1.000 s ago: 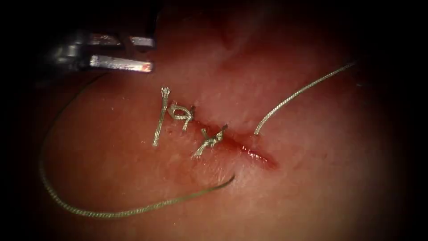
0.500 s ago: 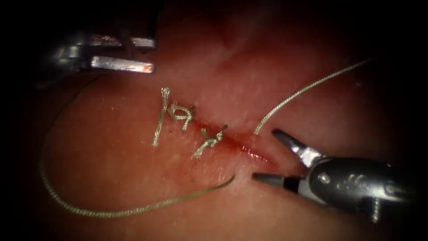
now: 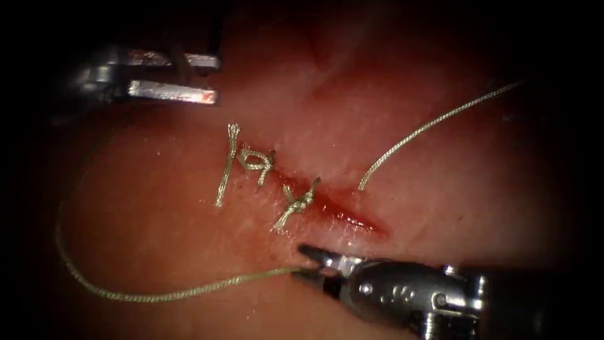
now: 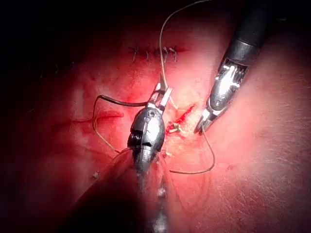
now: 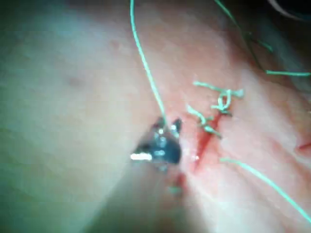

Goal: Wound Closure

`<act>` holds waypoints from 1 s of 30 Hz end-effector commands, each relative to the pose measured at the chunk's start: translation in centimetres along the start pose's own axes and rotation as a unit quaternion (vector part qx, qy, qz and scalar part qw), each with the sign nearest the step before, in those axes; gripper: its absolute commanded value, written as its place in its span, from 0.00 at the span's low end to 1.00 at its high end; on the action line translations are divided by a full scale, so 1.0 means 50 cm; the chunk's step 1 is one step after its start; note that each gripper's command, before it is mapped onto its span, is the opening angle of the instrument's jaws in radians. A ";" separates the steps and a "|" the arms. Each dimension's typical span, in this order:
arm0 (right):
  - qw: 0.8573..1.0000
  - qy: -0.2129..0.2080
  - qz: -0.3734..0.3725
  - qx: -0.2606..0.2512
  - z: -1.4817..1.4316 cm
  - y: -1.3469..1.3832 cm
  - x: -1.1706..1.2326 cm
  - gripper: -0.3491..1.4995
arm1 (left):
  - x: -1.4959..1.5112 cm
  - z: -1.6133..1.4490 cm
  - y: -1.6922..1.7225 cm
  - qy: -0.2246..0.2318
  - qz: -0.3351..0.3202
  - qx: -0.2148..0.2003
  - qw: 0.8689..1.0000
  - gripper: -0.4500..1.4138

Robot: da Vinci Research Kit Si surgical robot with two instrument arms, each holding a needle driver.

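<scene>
Tissue [image 3: 440,189], pink and wet, carried a short slanting cut [image 3: 352,217] with red fluid [image 3: 340,211] pooled in its open end. Two knotted stitches [image 3: 296,201] with cut ends closed the stretch of the cut toward its upper left. The right tool [image 3: 305,263] lay just beside the cut on its near side, its jaws closed on the thread [image 3: 157,296] close to where it came out of the tissue. From there the thread swept in a wide loop out to the left of the cut. Another strand left the tissue at the cut's far edge and ran off to the upper right. The left tool [image 3: 216,77] hung well apart from the cut, up and to its left. In the left wrist view a dark curved needle [image 4: 121,102] lay against that tool, clear of the cut; whether the tool gripped it could not be told. The thread looked light, limp and braided, likely to slip or fray, so a hold near the tissue seemed best. The needle looked stiff and best held on its body.
</scene>
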 end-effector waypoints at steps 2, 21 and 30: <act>1.000 0.002 -0.001 0.001 0.0008 -0.0012 0.0008 0.00 | -0.0009 0.0011 -0.0007 0.001 0.001 0.000 1.000 0.00; 0.998 0.020 -0.020 0.059 -0.0028 -0.0189 0.0213 0.00 | -0.0017 0.0003 -0.0014 0.000 0.002 0.000 1.000 0.00; 0.994 0.034 -0.023 0.103 -0.0028 -0.0253 0.0250 0.00 | -0.0031 -0.0007 -0.0023 -0.010 0.000 0.008 1.000 0.00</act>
